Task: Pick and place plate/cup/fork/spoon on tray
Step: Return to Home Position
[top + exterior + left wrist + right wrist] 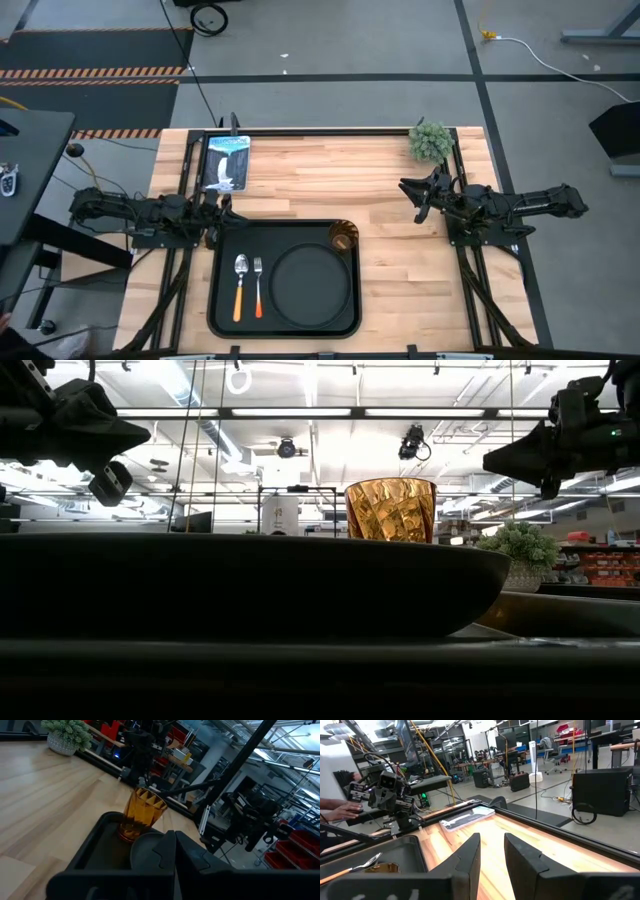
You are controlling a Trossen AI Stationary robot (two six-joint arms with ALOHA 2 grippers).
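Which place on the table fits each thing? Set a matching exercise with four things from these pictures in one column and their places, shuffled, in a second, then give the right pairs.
Things:
1. cup
2. plate
3. spoon
4. small potted plant

Places:
A. on the bare wood at the table's far right corner
B. on the tray, nearest its left rim
C. in the tray's far right corner
D. filling the tray's right half

Pairs: 1-C, 2-D, 3-B, 4-A

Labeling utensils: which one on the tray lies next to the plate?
The fork, red-orange handle, lies beside the plate. The spoon, yellower handle, sits outboard nearer the tray edge.
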